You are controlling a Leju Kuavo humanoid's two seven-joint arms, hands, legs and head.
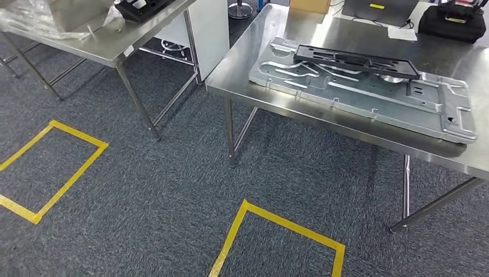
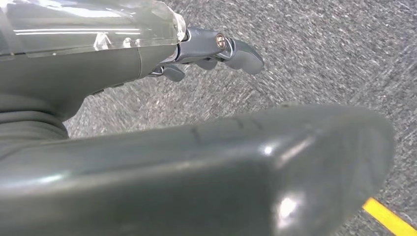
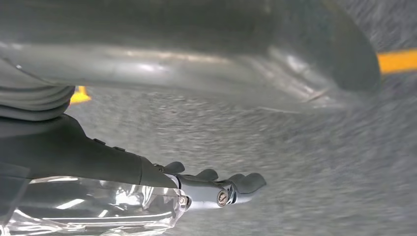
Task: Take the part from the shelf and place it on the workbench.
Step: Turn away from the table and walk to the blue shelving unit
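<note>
A long flat black plastic part (image 1: 354, 60) lies on a large stamped silver metal panel (image 1: 369, 95), which rests on the steel workbench (image 1: 271, 52) at the upper right of the head view. My left hand (image 2: 88, 78) hangs over the grey carpet with its fingers (image 2: 236, 51) stretched out, apart from the thumb, and nothing in it. My right hand (image 3: 98, 157) hangs the same way, its fingers (image 3: 236, 184) straight and holding nothing.
A second steel table (image 1: 115, 43) at the upper left carries plastic-wrapped goods (image 1: 46, 17) and a black item (image 1: 141, 8). A black bag (image 1: 452, 20) and a cardboard box (image 1: 309, 6) stand at the workbench's back. Yellow tape squares (image 1: 52, 167) (image 1: 277, 231) mark the carpet.
</note>
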